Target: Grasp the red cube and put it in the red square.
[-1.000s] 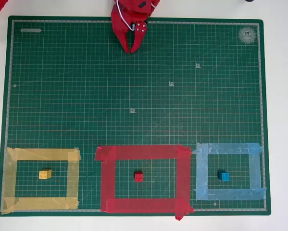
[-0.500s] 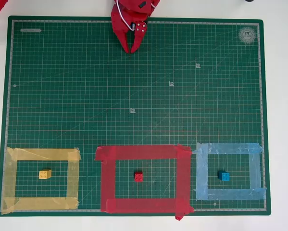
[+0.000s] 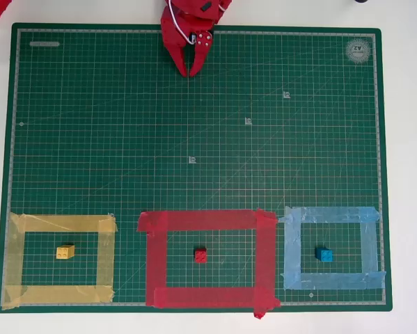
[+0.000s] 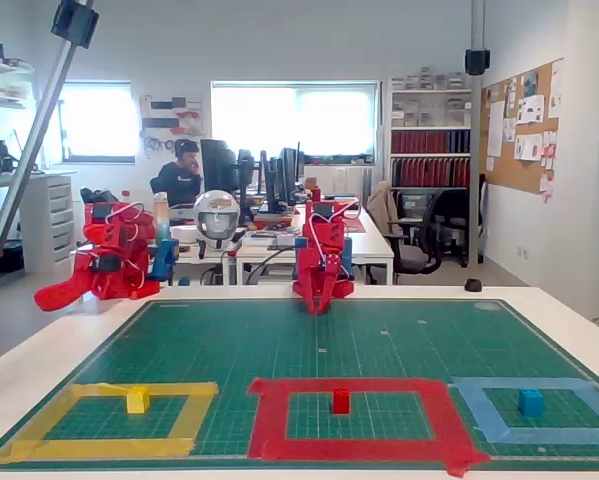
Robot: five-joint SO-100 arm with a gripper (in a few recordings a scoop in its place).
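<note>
- The red cube (image 3: 200,255) (image 4: 341,401) sits on the green mat (image 3: 124,139) (image 4: 229,340) inside the red square (image 3: 207,220) (image 4: 349,385), near the middle of the outline and clear of the tape on all sides.
- In the overhead view, the yellow cube (image 3: 65,252) lies inside the yellow tape outline (image 3: 62,223) to the left, and the blue cube (image 3: 324,255) lies inside the light-blue tape outline (image 3: 330,214) to the right.
- All three outlines line the near edge of the mat in the fixed view.
- The gripper (image 3: 192,72) (image 4: 317,308) is at the far edge of the mat, well apart from the red cube, with open mat between them.
- Its fingers come to a point with the tips together; it holds nothing.
- A person (image 4: 182,172) sits at a desk in the room behind the table.
</note>
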